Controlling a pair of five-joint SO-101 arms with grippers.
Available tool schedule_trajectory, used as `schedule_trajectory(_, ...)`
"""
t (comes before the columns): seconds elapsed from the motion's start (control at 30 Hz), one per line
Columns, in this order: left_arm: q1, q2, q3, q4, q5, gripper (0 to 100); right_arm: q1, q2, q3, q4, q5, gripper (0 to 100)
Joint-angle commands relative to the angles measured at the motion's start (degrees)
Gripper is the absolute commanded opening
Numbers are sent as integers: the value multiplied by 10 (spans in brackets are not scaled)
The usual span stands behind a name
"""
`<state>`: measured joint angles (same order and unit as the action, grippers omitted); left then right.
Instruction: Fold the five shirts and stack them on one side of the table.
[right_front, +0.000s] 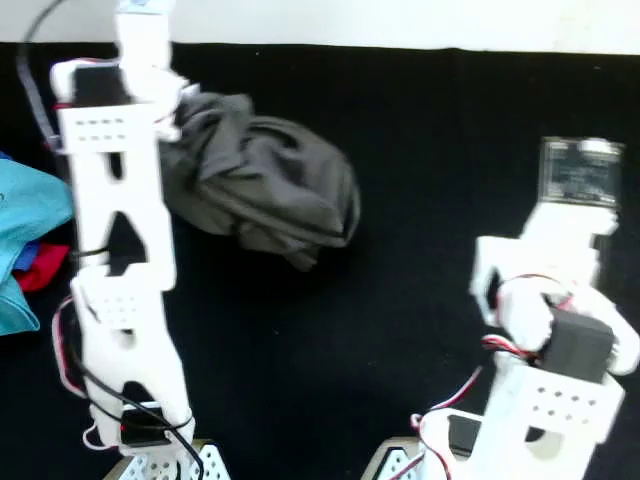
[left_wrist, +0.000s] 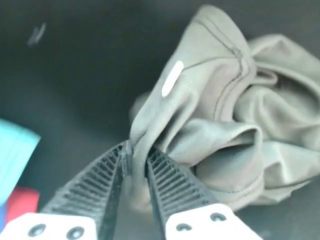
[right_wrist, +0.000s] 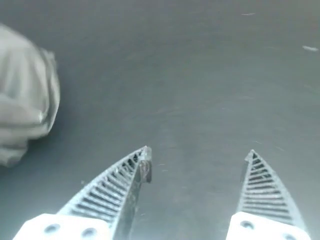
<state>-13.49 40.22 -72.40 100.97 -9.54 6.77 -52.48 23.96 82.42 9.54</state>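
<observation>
A crumpled grey shirt (right_front: 265, 180) lies bunched on the black table toward the back left. My left gripper (left_wrist: 136, 152) is shut on a fold at the edge of the grey shirt (left_wrist: 225, 110), which has a small white tag showing. In the high view the left arm (right_front: 115, 200) stretches back along the table's left side to the shirt. My right gripper (right_wrist: 197, 157) stands open over bare black table, with the grey shirt (right_wrist: 25, 105) off to one side and apart from it. The right arm (right_front: 555, 300) sits at the right.
A pile of other clothes, turquoise (right_front: 25, 240) with red (right_front: 45, 265) and a bit of blue, lies at the table's left edge. The turquoise cloth (left_wrist: 15, 155) and the red one (left_wrist: 20, 205) also show beside the left gripper. Black table (right_front: 420, 200) spreads between the arms.
</observation>
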Motion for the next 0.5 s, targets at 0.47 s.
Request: schedule_trajectory(0.47, -74, -67, 194, 4, -32, 23, -369, 419, -58, -203, -107, 372)
